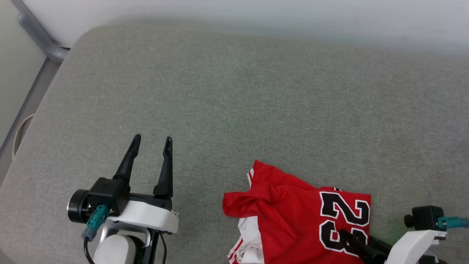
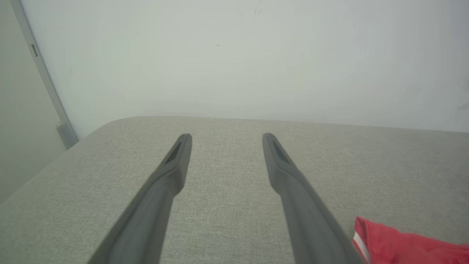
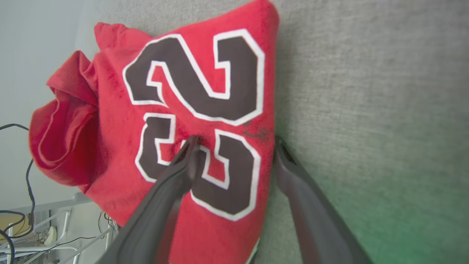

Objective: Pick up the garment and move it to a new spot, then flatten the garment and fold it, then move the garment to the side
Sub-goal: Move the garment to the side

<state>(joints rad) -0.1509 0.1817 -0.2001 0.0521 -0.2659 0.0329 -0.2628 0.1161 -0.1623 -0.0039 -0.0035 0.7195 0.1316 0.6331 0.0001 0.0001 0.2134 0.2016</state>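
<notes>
The garment [image 1: 293, 212] is found crumpled on the grey fabric-covered surface [image 1: 256, 91], at the surface's near edge. The garment's red body is bunched into folds on the side toward the robot's left. The numeral 23 [image 1: 344, 220], black with a white outline, is turned upward on the side toward the robot's right. A white sleeve [image 1: 251, 234] with red stripe trim is exposed at the garment's near edge.

The right tool [image 1: 355, 238] is positioned over the garment's numeral end with its fingers spread apart. In the right wrist view, the right tool [image 3: 237, 140] is seen straddling the garment's [image 3: 110, 110] straight edge. One finger [image 3: 183, 161] is laid on the numeral. The other finger [image 3: 293, 176] is set on the bare surface [image 3: 366, 91] just beside that edge. No fabric is clamped between the fingers.

The left tool [image 1: 152, 138] is held well apart from the garment, on the garment's bunched side, with its fingers spread apart and nothing between them. In the left wrist view, the left tool [image 2: 226, 136] is pointed across the surface [image 2: 227, 220] toward a pale wall [image 2: 234, 55]. A red corner of the garment [image 2: 403, 245] with a white stripe is visible beside one finger.
</notes>
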